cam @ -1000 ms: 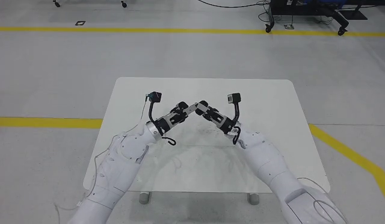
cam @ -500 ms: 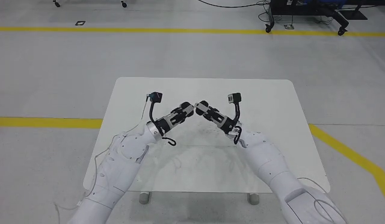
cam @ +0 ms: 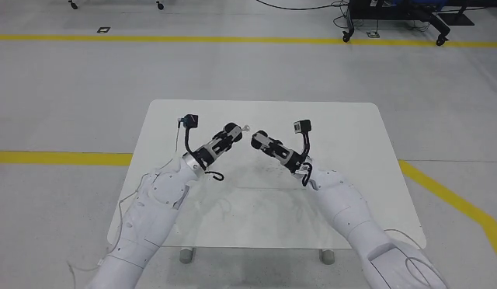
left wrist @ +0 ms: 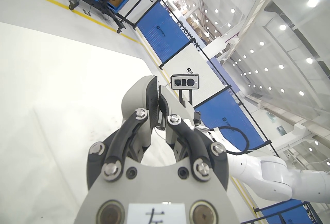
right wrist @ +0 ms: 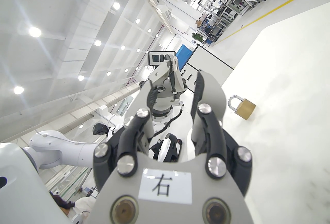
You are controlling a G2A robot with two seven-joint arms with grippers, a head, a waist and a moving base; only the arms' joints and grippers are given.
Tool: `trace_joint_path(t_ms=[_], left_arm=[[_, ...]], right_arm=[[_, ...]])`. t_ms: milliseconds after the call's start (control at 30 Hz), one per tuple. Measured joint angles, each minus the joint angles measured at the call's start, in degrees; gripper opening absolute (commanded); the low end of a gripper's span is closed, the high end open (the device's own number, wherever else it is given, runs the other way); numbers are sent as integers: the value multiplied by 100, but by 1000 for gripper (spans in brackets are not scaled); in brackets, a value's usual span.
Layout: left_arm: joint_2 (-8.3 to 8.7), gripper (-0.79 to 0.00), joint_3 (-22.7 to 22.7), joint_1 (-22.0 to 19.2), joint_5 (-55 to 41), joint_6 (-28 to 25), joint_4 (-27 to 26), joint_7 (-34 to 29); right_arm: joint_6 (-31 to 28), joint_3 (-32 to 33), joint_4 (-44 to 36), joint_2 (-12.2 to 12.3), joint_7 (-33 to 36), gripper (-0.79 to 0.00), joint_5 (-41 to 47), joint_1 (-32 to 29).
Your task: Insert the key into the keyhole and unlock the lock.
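My left gripper [cam: 235, 131] hovers over the middle of the white table [cam: 342, 126], shut on a small silver key [cam: 245, 127]. The key's holed head [right wrist: 175, 63] sticks out past the fingertips. In the left wrist view the left gripper's [left wrist: 157, 85] pads are pressed together on a thin metal edge. My right gripper [cam: 255, 139] faces it a short gap away. In its own wrist view the right gripper [right wrist: 174, 83] is open with nothing between the fingers. A brass padlock [right wrist: 242, 106] with a silver shackle lies on the table beside the right gripper.
The table's far rounded corner [right wrist: 260, 31] and its edges lie well away from both grippers. Grey floor with yellow lines [cam: 233, 38] surrounds the table. Racks and carts [cam: 404, 1] stand far behind it.
The two grippers were tip to tip over the table's middle. The left gripper has drawn back to the left with the key, leaving a gap. The right arm has hardly moved.
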Motion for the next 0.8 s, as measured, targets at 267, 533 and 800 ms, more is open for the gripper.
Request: trace_joint_path(t_ms=[267, 533, 800], left_arm=[[4, -785, 13, 9, 72, 34, -34, -17], [55, -785, 11, 5, 353, 179, -120, -539], [124, -785, 22, -270, -926, -97, 209, -2497]], right_arm=[[0, 0, 0, 0, 0, 0, 0, 0], [231, 21, -152, 35, 5, 0, -83, -81], [1412, 558, -792, 437, 1965, -197, 743, -331]])
